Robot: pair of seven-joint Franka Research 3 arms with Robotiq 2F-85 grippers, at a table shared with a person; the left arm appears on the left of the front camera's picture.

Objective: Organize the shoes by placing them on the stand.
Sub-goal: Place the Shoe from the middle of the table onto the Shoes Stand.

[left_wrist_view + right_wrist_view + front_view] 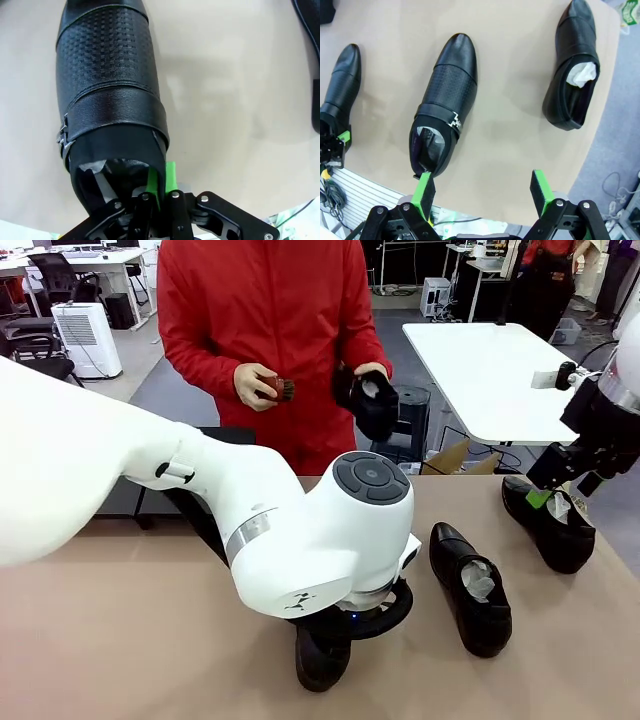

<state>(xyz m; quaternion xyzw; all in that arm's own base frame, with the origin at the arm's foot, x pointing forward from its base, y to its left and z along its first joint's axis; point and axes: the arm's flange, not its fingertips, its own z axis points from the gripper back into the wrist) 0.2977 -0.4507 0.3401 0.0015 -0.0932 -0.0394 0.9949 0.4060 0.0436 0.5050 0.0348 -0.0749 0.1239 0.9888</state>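
Observation:
My left gripper is shut on the heel rim of a black textured shoe lying at the table's front; in the front view the gripper is mostly hidden under its wrist. A second shoe lies in the middle and a third near the right edge, both stuffed with paper. My right gripper hovers open and empty, its left finger near the middle shoe's heel. The person holds another shoe. The black stand shows partly behind my left arm.
The person in a red jacket stands at the far side with a small brown brush in one hand. The third shoe lies close to the table's rounded right corner. Bare tabletop stretches at the front left.

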